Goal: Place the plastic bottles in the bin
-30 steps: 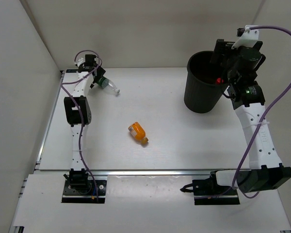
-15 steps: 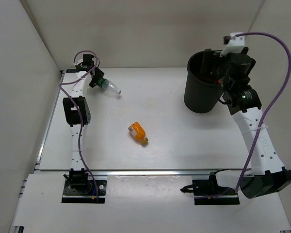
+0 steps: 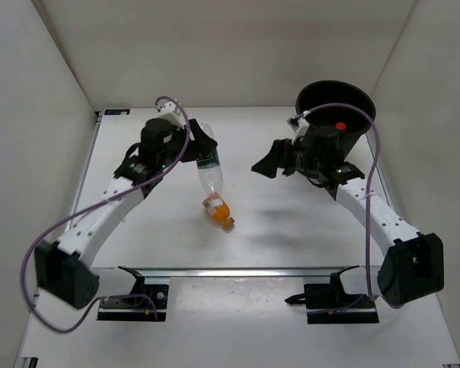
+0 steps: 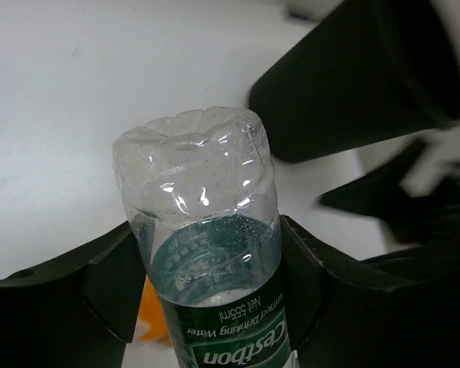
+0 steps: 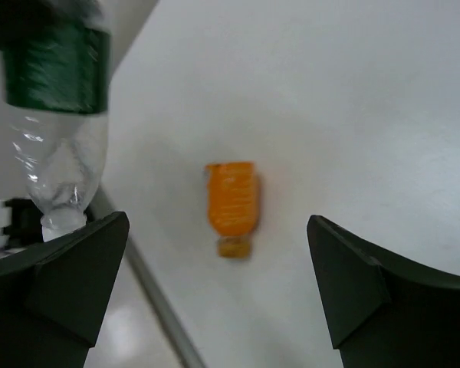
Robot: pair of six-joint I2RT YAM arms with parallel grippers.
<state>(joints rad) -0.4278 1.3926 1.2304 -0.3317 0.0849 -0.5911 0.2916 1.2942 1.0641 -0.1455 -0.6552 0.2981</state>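
The green-label bottle [image 4: 203, 230] is clamped in the left gripper [image 4: 207, 285]. The orange bottle [image 5: 231, 205] is seen beyond the wide-spread right gripper [image 3: 265, 163], untouched.

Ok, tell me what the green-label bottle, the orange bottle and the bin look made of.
Green-label bottle: thin clear plastic, glossy, with bright highlights, a crinkled base and a printed film label.
Orange bottle: probably plastic, orange throughout. It is too blurred to judge the finish.
Bin: seemingly moulded black plastic, matte, with a smooth wall and little shine.
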